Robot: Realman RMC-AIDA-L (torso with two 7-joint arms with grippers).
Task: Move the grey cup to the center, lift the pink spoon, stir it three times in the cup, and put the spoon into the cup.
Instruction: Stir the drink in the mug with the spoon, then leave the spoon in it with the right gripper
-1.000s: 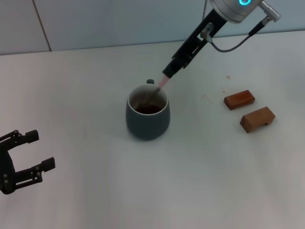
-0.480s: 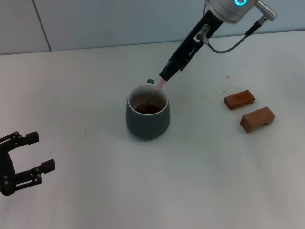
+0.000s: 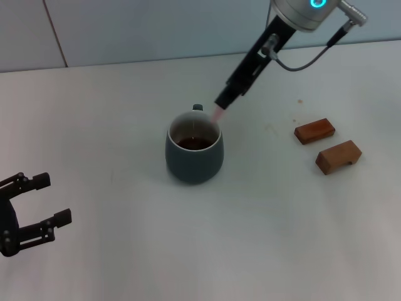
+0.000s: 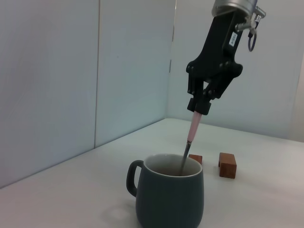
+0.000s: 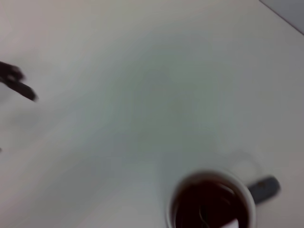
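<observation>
Idling at the head view's lower left, the left end effector (image 3: 32,212) hangs spread open. The grey cup (image 3: 194,153), probably heavy, brittle ceramic, sits mid-frame on the surface (image 3: 269,238). Beyond, the right end effector (image 3: 223,102) pinches the light, stiff pink spoon (image 3: 216,116) by its handle tip, bowl inside.

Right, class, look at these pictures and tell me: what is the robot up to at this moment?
The right gripper holds the pink spoon by the top of its handle, tilted, with the metal end down inside the grey cup, which stands near the middle of the white table. It looks like stirring. The left gripper waits open near the table's front left edge, holding nothing. Two brown wooden blocks lie to the cup's right, untouched.
</observation>
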